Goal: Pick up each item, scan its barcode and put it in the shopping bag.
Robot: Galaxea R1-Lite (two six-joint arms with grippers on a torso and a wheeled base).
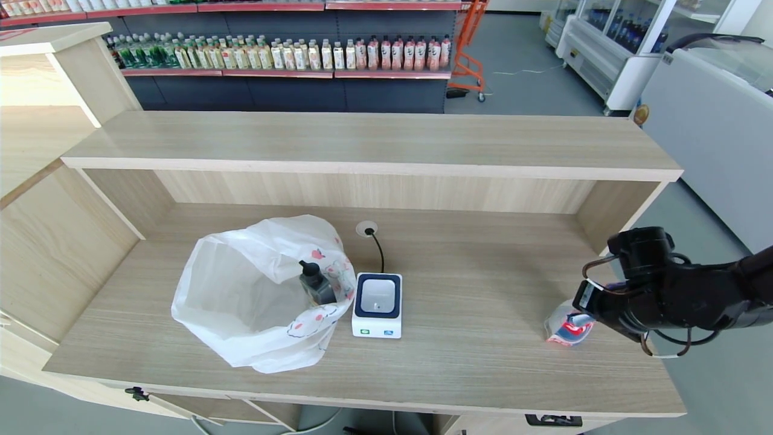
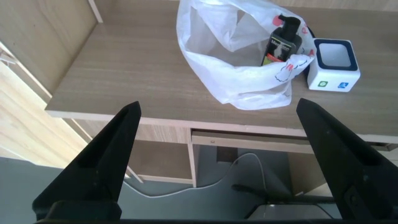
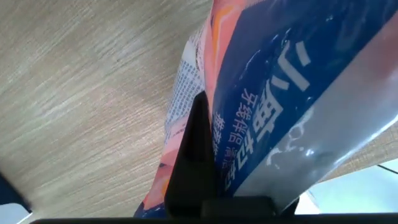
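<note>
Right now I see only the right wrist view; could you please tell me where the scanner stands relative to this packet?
Observer: The scanner stands on the counter, to the robot's left of the packet at the right gripper.
Operator: Where is the shopping bag?
Observer: The shopping bag lies open just beyond the scanner, farther left.
Operator: Is anything inside?
Observer: Yes, a dark bottle stands in it.
</note>
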